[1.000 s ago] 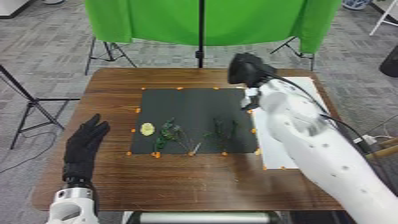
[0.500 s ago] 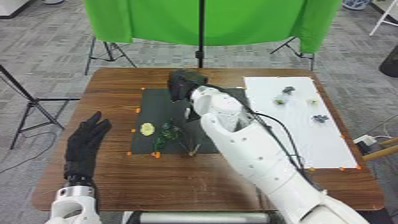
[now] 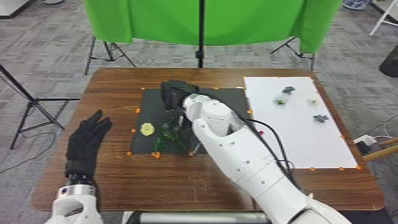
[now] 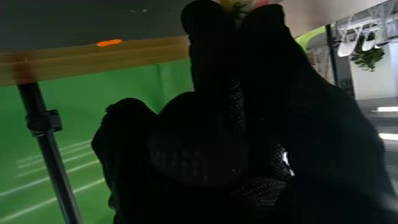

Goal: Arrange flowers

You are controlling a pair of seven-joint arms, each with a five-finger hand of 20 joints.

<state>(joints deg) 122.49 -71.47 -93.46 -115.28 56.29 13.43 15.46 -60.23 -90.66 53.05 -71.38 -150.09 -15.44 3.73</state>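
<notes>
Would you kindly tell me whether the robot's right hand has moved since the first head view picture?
Yes. The right hand has moved left, from by the far right corner of the dark mat to over its far left part.

One dark mat (image 3: 153, 106) and one white sheet (image 3: 329, 145) at its three o'clock were counted. On the sheet, four small flowers (image 3: 321, 118) were recorded between eleven and three o'clock; on the mat, one yellow flower (image 3: 147, 129) near nine.

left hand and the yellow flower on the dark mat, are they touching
Apart: the head view shows brown tabletop between the left hand and the yellow flower.
</notes>
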